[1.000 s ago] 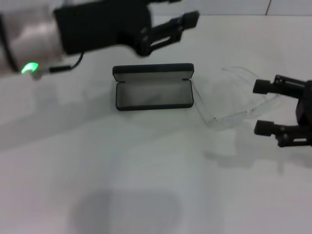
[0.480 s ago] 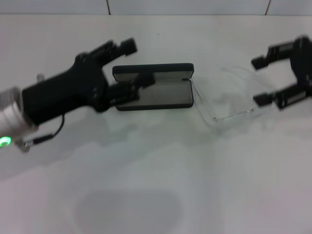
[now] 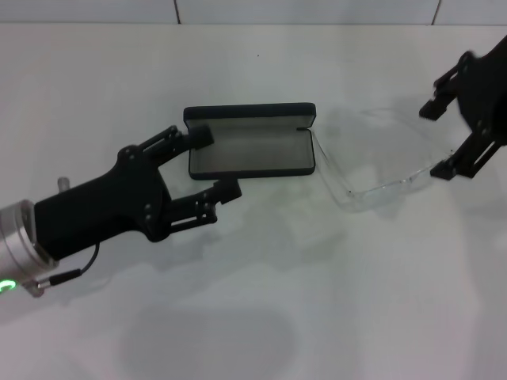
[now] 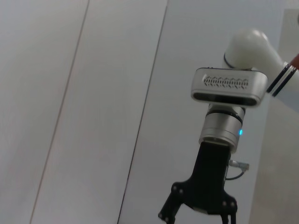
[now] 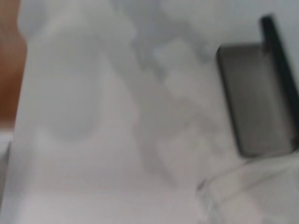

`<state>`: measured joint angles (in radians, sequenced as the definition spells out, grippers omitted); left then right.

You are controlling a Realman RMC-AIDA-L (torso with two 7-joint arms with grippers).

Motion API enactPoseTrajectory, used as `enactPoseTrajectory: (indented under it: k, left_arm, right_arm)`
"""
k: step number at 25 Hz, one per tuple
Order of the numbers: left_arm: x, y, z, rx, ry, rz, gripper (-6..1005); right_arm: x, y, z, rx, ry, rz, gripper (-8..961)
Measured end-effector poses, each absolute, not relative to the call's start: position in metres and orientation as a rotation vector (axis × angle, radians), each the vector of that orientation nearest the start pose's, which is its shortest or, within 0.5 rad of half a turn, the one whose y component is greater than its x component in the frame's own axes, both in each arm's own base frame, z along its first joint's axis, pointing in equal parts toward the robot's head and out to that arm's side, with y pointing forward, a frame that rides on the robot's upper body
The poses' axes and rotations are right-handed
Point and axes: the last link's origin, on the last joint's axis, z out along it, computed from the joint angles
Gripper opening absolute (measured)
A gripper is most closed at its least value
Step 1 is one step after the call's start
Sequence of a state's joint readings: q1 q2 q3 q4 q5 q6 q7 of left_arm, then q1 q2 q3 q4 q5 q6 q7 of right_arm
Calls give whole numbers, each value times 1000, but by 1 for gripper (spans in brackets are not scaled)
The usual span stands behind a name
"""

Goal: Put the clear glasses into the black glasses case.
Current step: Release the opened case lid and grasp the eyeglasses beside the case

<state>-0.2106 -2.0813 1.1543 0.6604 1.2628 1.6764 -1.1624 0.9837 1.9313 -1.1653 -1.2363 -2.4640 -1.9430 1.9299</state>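
On the white table [image 3: 261,301]: black glasses case [image 3: 250,142] (lid up), clear glasses [image 3: 372,162] just beside. Left gripper [image 3: 212,162] spread beside case; right gripper [image 3: 440,138] spread at glasses.

A robot test bench, lab-like: a plain white matte worktop [image 3: 261,301], a pale panelled wall with thin seams [image 4: 93,93], and a white-and-silver jointed robot arm [image 4: 229,102].

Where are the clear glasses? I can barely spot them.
In the head view, the clear glasses lie on the table's right side, between the black glasses case and the right claw.
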Motion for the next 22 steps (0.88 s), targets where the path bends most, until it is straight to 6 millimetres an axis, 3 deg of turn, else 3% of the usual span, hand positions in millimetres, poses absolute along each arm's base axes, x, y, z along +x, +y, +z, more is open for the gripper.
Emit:
enactPoseTrajectory:
  k: [5, 9, 14, 22]
  left_arm:
    - [-259, 252, -4, -2497, -487, -1273, 889]
    - [-259, 253, -4, -2498, -484, -1274, 889]
    - [-258, 254, -4, -2499, -483, -1273, 889]
    - [-255, 258, -6, -2502, -473, -1276, 890]
  right_arm:
    - [94, 377, 31, -3005, -202, -887, 868]
    - [99, 377, 18, -2970, -272, -976, 868]
    - [107, 386, 8, -2911, -312, -1008, 868]
    - [138, 394, -15, -2955, -238, -989, 868]
